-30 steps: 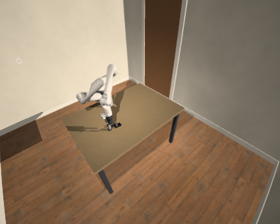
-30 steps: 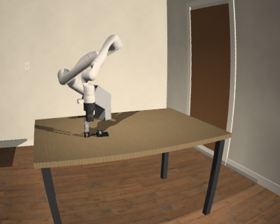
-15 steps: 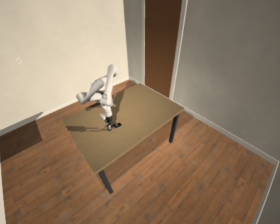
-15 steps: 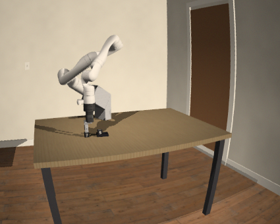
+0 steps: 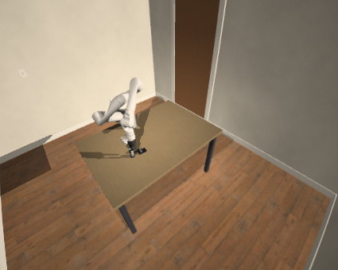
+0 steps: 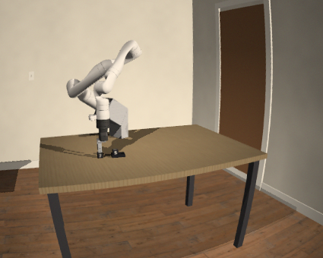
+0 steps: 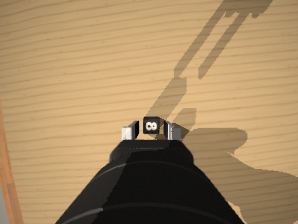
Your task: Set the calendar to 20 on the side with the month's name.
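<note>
A small black cube (image 7: 151, 125) lies on the wooden table with a white 8 on its top face. My gripper (image 7: 151, 126) points straight down over it and is open. One finger stands on each side of the cube, and I see no contact. In the exterior view the gripper (image 6: 99, 153) is low at the table top. A small dark tray (image 6: 118, 154) lies flat just to its right; it also shows in the top view (image 5: 142, 150) beside the gripper (image 5: 132, 153). A second cube is visible at the tray.
The arm's grey base block (image 6: 118, 122) stands behind the gripper near the table's back edge. The table's left edge (image 7: 7, 175) runs close by in the wrist view. The arm's shadow falls across the table to the right of the cube.
</note>
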Controlling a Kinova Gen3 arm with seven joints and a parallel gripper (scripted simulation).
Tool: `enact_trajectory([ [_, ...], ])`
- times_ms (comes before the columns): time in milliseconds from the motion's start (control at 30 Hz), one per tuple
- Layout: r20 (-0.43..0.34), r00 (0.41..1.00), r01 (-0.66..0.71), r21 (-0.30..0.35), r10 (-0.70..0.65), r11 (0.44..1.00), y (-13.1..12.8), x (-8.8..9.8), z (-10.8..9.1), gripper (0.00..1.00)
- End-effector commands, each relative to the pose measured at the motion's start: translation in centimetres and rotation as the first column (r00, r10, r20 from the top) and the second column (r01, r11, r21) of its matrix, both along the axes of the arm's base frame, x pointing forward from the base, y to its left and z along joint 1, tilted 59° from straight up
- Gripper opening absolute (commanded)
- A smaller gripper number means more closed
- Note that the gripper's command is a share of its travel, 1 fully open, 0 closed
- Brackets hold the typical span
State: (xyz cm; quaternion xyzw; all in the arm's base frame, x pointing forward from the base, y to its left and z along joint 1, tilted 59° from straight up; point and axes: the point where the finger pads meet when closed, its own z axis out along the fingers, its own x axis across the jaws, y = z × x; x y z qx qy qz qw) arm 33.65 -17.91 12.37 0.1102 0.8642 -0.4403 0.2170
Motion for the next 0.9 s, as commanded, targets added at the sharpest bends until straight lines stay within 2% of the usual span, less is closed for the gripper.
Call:
enact_trajectory([
  [0,0.001,1.000,-0.001,0.000,0.001,1.000,0.04,0.03,0.01,0.87],
  [867,0.001,1.000,-0.001,0.000,0.001,1.000,-0.32,0.15,-0.22,0.87],
])
